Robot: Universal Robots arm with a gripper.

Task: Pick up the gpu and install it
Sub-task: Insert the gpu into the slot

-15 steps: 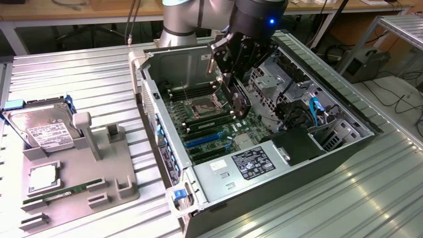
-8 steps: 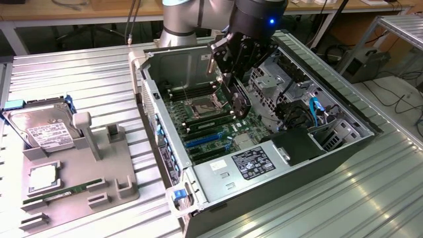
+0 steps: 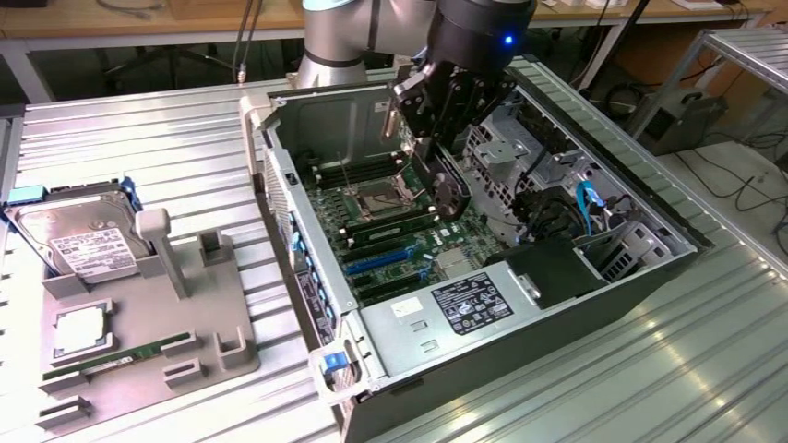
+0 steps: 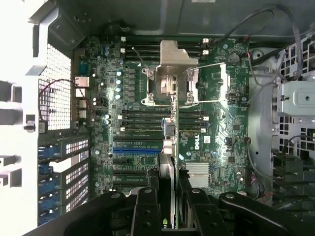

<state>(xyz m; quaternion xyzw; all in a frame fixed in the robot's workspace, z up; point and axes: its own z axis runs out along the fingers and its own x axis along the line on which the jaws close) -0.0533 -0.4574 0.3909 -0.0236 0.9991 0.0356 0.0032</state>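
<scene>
You saw a green motherboard [image 4: 142, 98] with one blue slot [image 4: 135, 146], black fingers [image 4: 146, 211] and a black-faced gpu [image 3: 447, 196], a silver hard drive [image 3: 50, 226] with a white label [image 3: 89, 251], a plain grey holder [image 3: 185, 323], a bright blue cable [image 3: 586, 205], and a silvery surface [image 3: 148, 129] ribbed in parallel lines.

One open computer case [image 3: 493, 397], one motherboard [image 3: 419, 242] inside, one processor socket [image 4: 172, 83] on it. One robot arm [image 3: 345, 37], one claw [image 4: 166, 179], one gpu [image 3: 446, 192]. On the worktop [image 3: 148, 120]: one grey holder [image 3: 228, 325], one hard drive [image 3: 77, 242], one processor chip [image 3: 77, 330], one memory stick [image 3: 117, 363].
</scene>
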